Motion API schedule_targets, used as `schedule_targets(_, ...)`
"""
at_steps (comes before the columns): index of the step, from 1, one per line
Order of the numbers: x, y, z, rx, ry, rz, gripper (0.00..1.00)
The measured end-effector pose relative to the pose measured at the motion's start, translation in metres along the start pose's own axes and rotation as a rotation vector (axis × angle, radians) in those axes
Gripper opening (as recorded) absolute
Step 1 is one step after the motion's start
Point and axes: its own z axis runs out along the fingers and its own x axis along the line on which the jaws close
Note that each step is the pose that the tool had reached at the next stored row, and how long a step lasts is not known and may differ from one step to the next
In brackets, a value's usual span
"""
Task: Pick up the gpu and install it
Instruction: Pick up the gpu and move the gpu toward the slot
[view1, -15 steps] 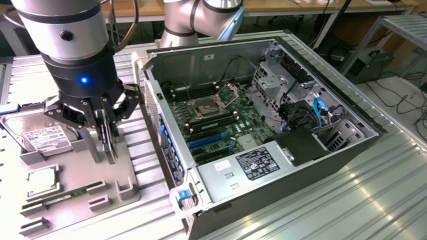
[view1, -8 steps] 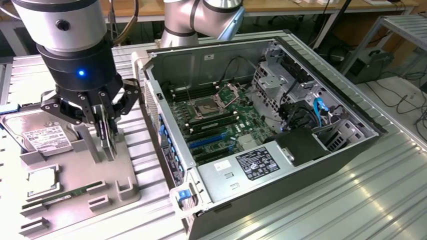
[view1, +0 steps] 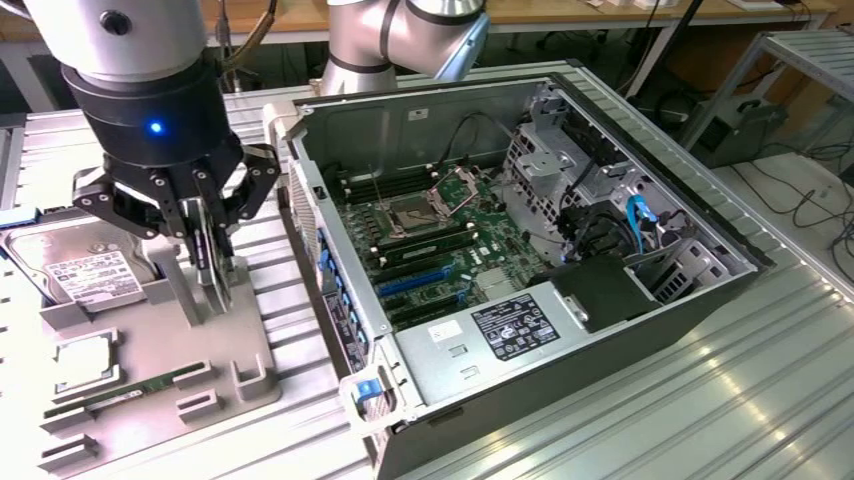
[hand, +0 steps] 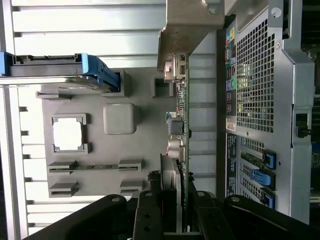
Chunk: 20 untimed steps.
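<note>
Working the pick-up step, to judge by the scene; clamping the gpu (hand: 182, 117) edge-on with the gripper (hand: 175, 202), closed only partway, pinching the card from both faces near its heatsink (hand: 169, 175); holding it upright over the grey fixture tray (view1: 160, 370), at the exterior view's left, just beside the open computer case (view1: 441, 430); not being able to tell whether lifting clear of the tray's slot or resting in it at the lower edge; pointing the metal bracket (hand: 190, 30) end away from the fingers; leaving the hard drive (view1: 80, 270) and the memory stick (view1: 120, 392) untouched in their own bays; not yet installing anything, judging by the blue expansion slots (view1: 407, 285) lying bare on the motherboard (view1: 447, 235); calling, probably, for a straight lift free of the tray's posts without twisting the thin board; calling then for clearing the case wall, lining the card's edge along a slot with the bracket toward the rear panel, and pressing evenly rather than hard.
</note>
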Motion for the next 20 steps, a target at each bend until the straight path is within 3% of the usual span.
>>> schedule_targets(4, 0.000, 0.0000, -0.0126, 0.0000, 0.0000, 0.000, 0.28)
schedule_targets(20, -0.001, 0.0000, -0.0445, 0.0000, 0.0000, 0.000, 0.28)
